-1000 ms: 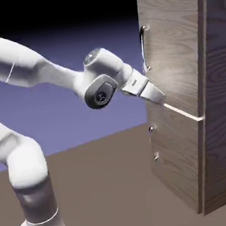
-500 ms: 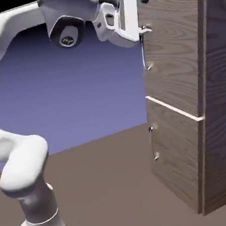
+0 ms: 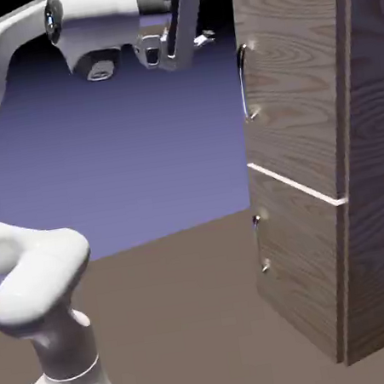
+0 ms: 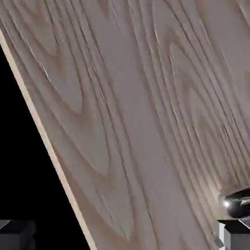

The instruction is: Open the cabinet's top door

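Cabinet (image 3: 328,159) stands at the counter's right side, grey-brown wood grain, top door (image 3: 288,87) shut flush, its curved silver handle (image 3: 243,81) untouched. Your hand (image 3: 204,9) hangs open, empty, near the cabinet's upper corner, clear of the handle. Approach step judged underway; next, lower and close on the bar.

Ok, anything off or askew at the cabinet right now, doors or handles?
Nothing stands out. The cabinet stands upright, the top door and the lower panel look shut and flush, and the silver bar handle is intact. The gripper, open, hangs up beside the cabinet's top corner, clear of the handle.
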You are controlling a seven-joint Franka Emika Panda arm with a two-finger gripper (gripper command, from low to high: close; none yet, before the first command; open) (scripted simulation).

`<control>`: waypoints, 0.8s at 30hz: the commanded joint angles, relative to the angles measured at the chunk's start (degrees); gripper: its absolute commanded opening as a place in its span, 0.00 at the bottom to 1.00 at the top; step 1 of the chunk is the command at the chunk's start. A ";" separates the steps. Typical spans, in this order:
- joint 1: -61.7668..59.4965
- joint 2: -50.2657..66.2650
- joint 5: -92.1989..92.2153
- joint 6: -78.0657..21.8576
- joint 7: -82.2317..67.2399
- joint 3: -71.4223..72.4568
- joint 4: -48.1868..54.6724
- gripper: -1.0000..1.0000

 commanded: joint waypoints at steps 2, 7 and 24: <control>-1.40 -1.11 4.99 0.39 4.23 2.30 -0.35 0.50; -4.88 -3.90 17.45 1.35 14.79 8.05 -1.22 0.50; -20.12 -5.01 47.98 3.19 31.41 27.23 -3.28 0.50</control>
